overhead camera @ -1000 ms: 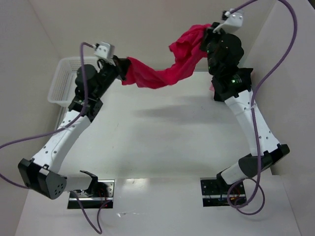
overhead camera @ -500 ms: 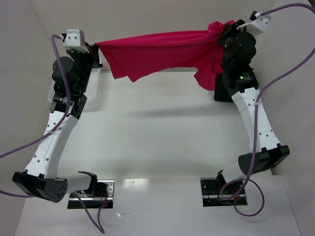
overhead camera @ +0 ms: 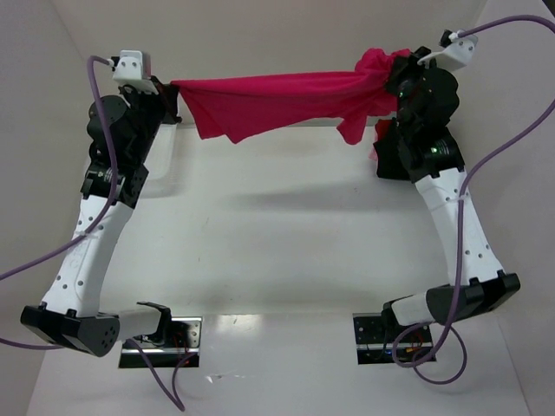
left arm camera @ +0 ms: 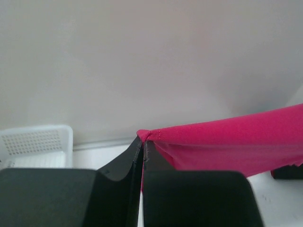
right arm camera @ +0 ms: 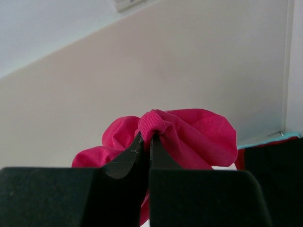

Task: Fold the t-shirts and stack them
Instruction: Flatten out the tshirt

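Observation:
A crimson t-shirt point(overhead camera: 277, 100) hangs stretched in the air between both grippers, high above the far part of the white table point(overhead camera: 277, 234). My left gripper point(overhead camera: 173, 87) is shut on the shirt's left end, and the pinched corner shows in the left wrist view point(left arm camera: 144, 136). My right gripper point(overhead camera: 395, 74) is shut on the bunched right end, and a ribbed hem sits between its tips in the right wrist view point(right arm camera: 147, 135). A loose fold dangles below the right end point(overhead camera: 354, 126).
A white perforated basket point(left arm camera: 35, 146) stands at the far left of the table, mostly hidden behind my left arm in the top view. A folded dark garment on a red one point(overhead camera: 379, 160) lies at the far right, behind my right arm. Walls enclose three sides.
The grippers have moved apart and upward, pulling the sagging shirt into a taut band. In the last half second the right gripper shifted slightly and the shirt's right end bunched more.

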